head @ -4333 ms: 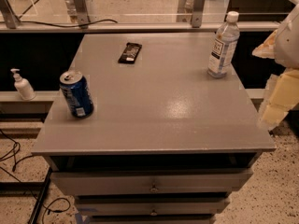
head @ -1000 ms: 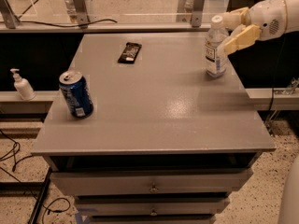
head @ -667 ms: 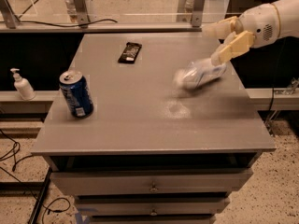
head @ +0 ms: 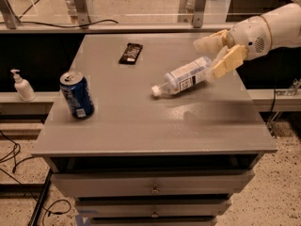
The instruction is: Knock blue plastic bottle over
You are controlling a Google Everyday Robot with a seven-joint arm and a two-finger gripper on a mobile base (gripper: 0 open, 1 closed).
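The blue plastic bottle (head: 184,77) is clear and bluish with a white cap and white label. It is tipped far over above the grey table (head: 141,126), cap pointing left and down, base up at the right. My gripper (head: 217,53) is at the right of the table, right by the bottle's base. Its two cream fingers (head: 228,61) are spread apart and hold nothing; the nearer one is at the bottle's base end.
A blue soda can (head: 76,94) stands upright at the table's left. A dark snack bar (head: 130,53) lies at the back middle. A small white pump bottle (head: 21,85) stands on a ledge to the left. Drawers sit under the tabletop.
My gripper came in from the right and struck the upright bottle. The bottle has toppled leftward from its spot at the back right.
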